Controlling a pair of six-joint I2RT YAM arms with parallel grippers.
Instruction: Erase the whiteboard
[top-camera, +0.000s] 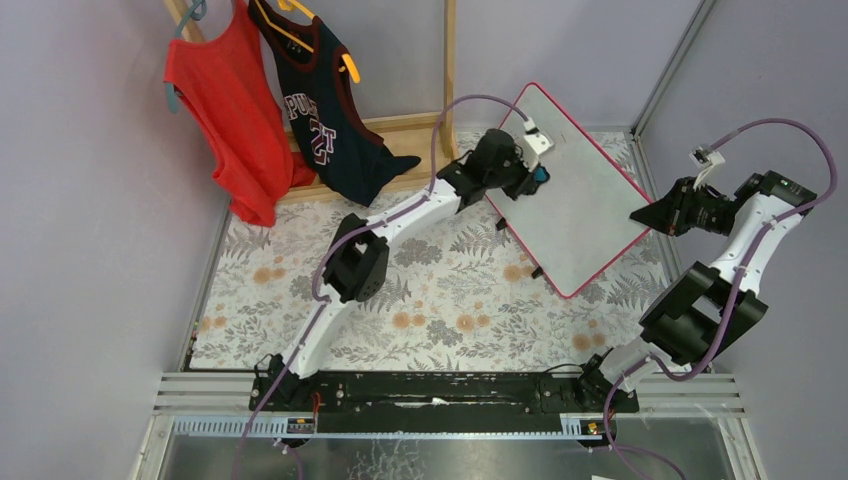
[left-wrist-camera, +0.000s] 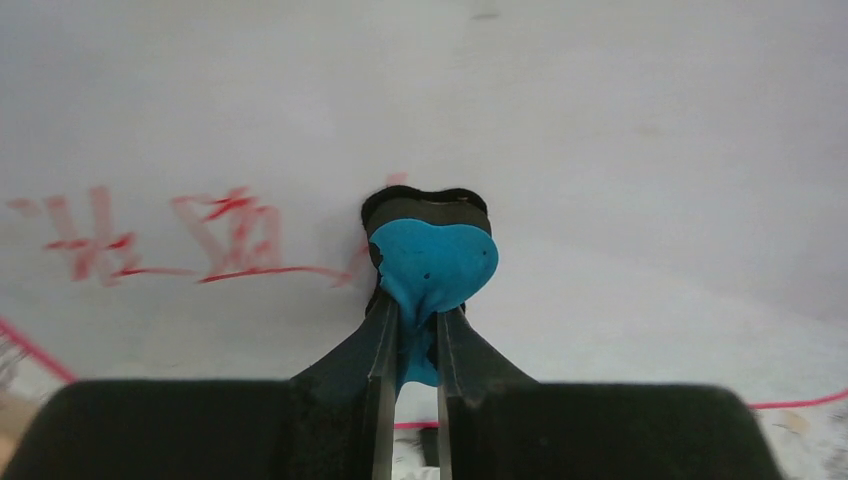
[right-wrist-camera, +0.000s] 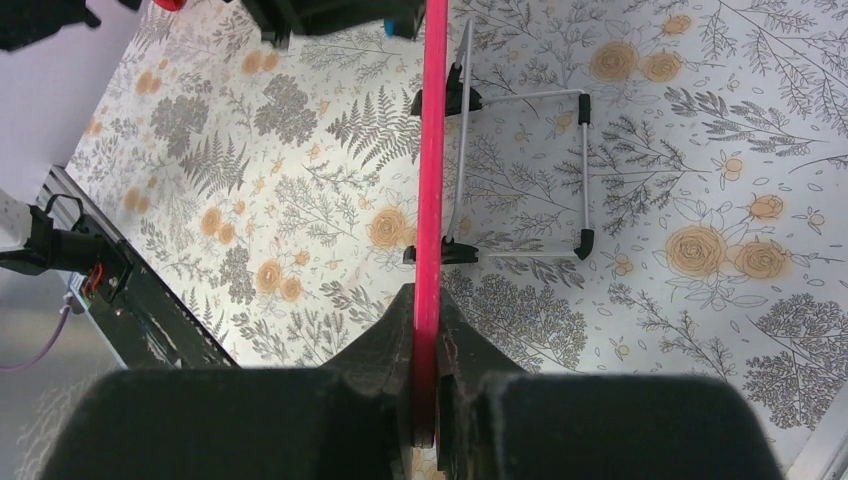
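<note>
The whiteboard (top-camera: 580, 200) is seen tilted over the far right part of the floral-covered desk (top-camera: 420, 290), and a wire stand (right-wrist-camera: 520, 170) with black tips is seen on one side of it, resting on the desk. The board's pink-red frame is clamped edge-on by the right gripper (right-wrist-camera: 428, 310) at its right side. A small blue eraser (left-wrist-camera: 435, 262) is pinched tightly in the left gripper (left-wrist-camera: 412, 325) and held against the white surface, just right of the red handwritten marks (left-wrist-camera: 160, 235). A red top (top-camera: 225, 110) and a navy jersey (top-camera: 325, 110) are hung on a wooden rack (top-camera: 450, 80) at the far left
</note>
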